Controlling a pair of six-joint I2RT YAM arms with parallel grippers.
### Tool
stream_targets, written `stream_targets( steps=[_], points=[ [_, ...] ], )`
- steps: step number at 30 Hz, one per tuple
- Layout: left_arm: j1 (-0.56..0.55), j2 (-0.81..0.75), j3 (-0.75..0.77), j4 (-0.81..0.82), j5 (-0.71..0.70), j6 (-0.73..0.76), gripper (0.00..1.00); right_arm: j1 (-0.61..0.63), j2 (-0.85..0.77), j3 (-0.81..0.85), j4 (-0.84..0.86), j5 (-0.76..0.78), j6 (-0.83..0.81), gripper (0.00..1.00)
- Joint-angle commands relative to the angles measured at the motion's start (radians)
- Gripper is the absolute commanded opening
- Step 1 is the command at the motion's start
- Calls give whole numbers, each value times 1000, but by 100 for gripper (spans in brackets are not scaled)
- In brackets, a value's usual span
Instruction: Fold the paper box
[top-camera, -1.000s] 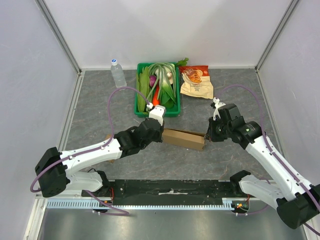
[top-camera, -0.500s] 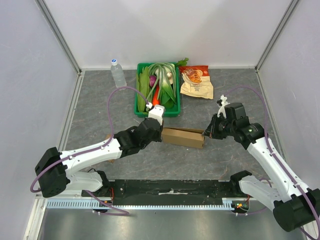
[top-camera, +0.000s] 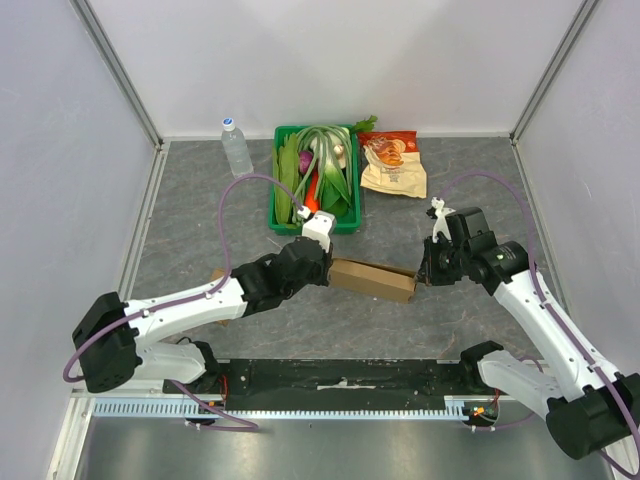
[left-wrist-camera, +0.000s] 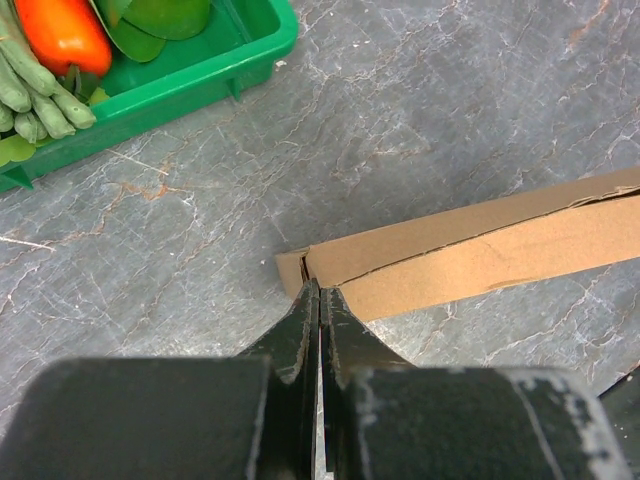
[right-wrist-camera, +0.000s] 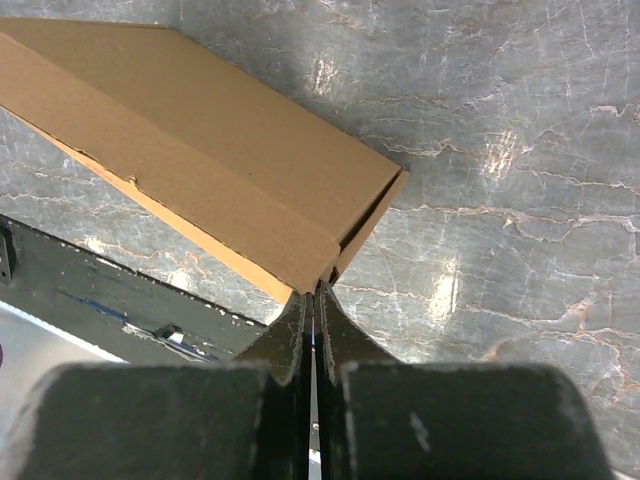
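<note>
The brown paper box (top-camera: 372, 280) is held up above the grey table between my two arms. My left gripper (top-camera: 325, 264) is shut, and its tips touch the box's left end. In the left wrist view the closed fingertips (left-wrist-camera: 320, 292) meet the box's end flap (left-wrist-camera: 292, 272), with nothing visibly pinched. My right gripper (top-camera: 420, 274) is shut, and its tips are against the box's right end. In the right wrist view the closed tips (right-wrist-camera: 318, 290) sit at the near corner of the box (right-wrist-camera: 210, 150), where an end flap (right-wrist-camera: 375, 215) stands slightly ajar.
A green crate (top-camera: 316, 180) of vegetables stands behind the box and shows in the left wrist view (left-wrist-camera: 200, 70). A water bottle (top-camera: 236, 146) is at the back left, a snack bag (top-camera: 393, 163) at the back right. The black mounting rail (top-camera: 340, 378) runs along the near edge.
The box has shifted a little to the right and turned, its right end nearer me. My right gripper drew back, then returned to the box's right end. My left gripper followed the left end.
</note>
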Motion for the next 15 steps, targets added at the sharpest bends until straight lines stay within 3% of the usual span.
stream_targets(
  steps=[1,15],
  points=[
    [-9,35,-22,-33,46,-10,2,3,2,-5,-25,3,-47,0],
    [-9,24,-62,-12,44,-30,2,4,-33,-80,24,39,-24,0]
  ],
)
